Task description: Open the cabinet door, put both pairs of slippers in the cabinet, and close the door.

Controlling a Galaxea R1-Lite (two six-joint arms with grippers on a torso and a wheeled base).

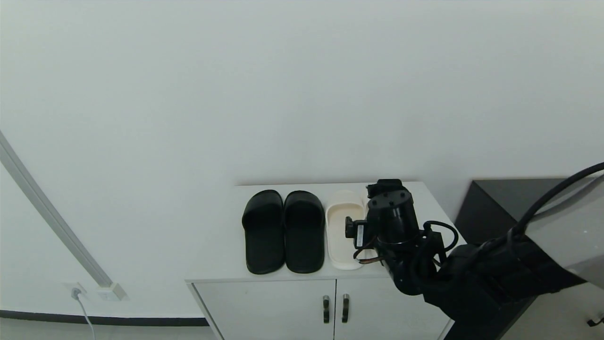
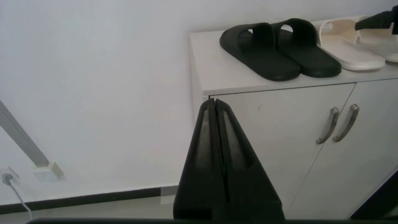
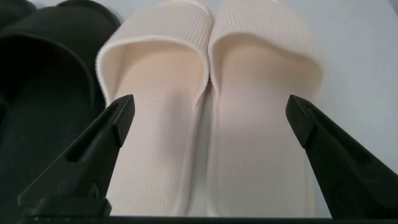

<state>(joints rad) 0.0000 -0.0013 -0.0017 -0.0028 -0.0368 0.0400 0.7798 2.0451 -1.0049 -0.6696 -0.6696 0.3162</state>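
Cream ribbed slippers [image 3: 155, 74] sat on the cabinet [image 1: 264, 307] top beside the black pair [image 1: 283, 231]; doors closed. Right claw [image 3: 210, 106] was spread wide above them. Left claw [image 2: 214, 104] was clenched, empty, beside the cabinet. Likely light and pliable; pinch the touching inner edges together.

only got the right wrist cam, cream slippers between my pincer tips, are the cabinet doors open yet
observer: no, both cabinet doors are shut, their handles side by side in the middle.
operator: where's the left pincer
observer: the left pincer is shut and empty, low, near the left door.
operator: and the black pair
observer: the black slippers lie side by side on the cabinet top, left of the cream slippers, heels near the front edge.
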